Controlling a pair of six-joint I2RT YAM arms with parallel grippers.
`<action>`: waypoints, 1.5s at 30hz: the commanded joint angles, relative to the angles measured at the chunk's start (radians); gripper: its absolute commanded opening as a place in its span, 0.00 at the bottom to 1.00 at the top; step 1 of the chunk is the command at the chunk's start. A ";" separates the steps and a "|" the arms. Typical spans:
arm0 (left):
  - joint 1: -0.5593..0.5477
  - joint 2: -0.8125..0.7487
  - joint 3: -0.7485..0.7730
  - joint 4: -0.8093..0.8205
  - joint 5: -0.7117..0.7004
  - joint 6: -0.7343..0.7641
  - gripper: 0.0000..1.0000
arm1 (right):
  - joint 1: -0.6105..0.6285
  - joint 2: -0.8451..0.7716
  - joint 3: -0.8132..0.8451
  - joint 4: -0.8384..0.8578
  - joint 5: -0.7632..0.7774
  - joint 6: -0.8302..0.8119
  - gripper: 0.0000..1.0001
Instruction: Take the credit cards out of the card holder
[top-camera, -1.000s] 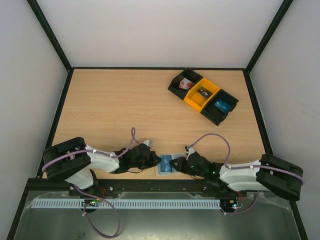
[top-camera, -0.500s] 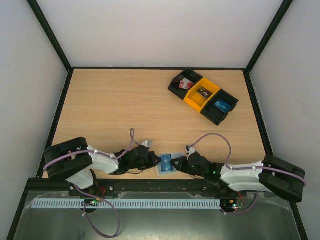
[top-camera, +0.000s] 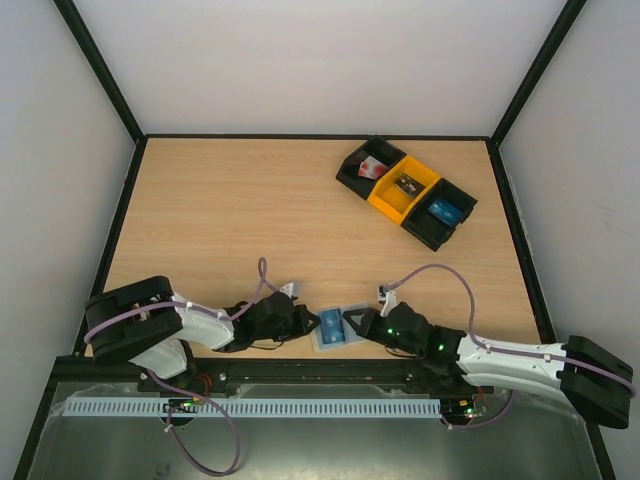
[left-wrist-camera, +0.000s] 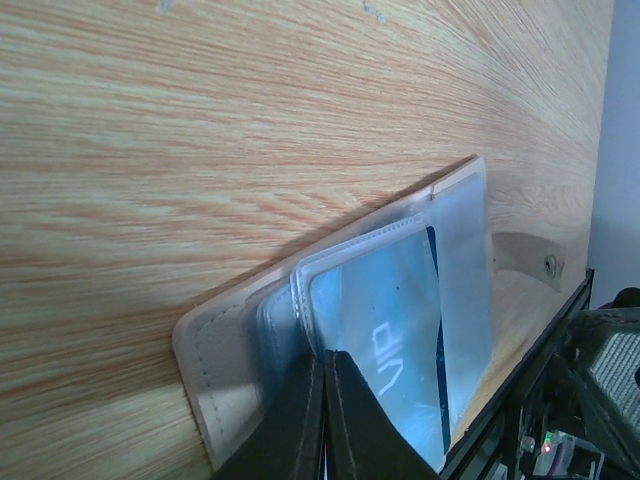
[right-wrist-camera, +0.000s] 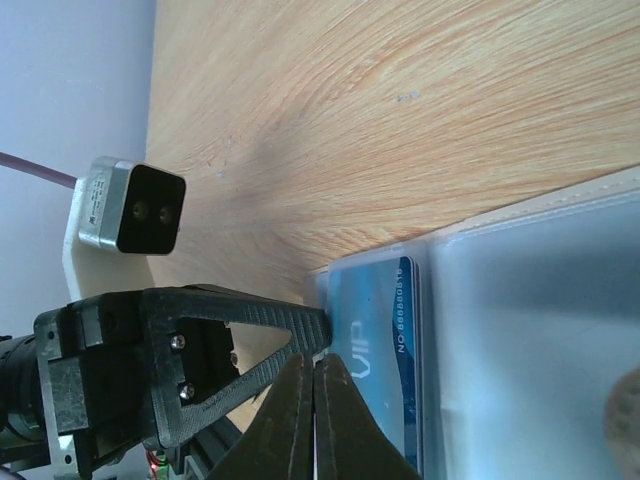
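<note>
The card holder (top-camera: 350, 318) lies at the table's near edge between my two grippers. A blue credit card (top-camera: 331, 325) marked VIP sits in its left pocket; it also shows in the left wrist view (left-wrist-camera: 385, 330) and the right wrist view (right-wrist-camera: 385, 330). The holder's right pocket (right-wrist-camera: 530, 330) looks empty. My left gripper (top-camera: 308, 322) is shut, its tips (left-wrist-camera: 322, 355) pinching the raised lip of the card's pocket (left-wrist-camera: 300, 300). My right gripper (top-camera: 352, 324) is shut, its tips (right-wrist-camera: 315, 358) raised above the holder, just right of the card.
A row of three bins stands at the back right: a black one (top-camera: 364, 167) with a red-and-white item, a yellow one (top-camera: 403, 187) with a small dark item, a black one (top-camera: 441, 211) with a blue card. The metal rail (top-camera: 300, 375) runs just below the holder.
The right arm has stretched out, its elbow swinging right and down, and its gripper has risen slightly. The left gripper, holder and card have stayed nearly in place.
</note>
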 joint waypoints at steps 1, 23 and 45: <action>0.044 0.019 -0.042 -0.164 -0.012 0.069 0.03 | 0.005 -0.001 -0.081 -0.060 -0.015 -0.028 0.06; 0.209 -0.129 0.037 -0.365 0.040 0.222 0.19 | 0.005 0.391 0.083 0.203 -0.076 -0.004 0.21; 0.168 -0.207 -0.002 -0.200 0.151 0.159 0.46 | 0.005 0.423 0.084 0.247 -0.067 0.015 0.21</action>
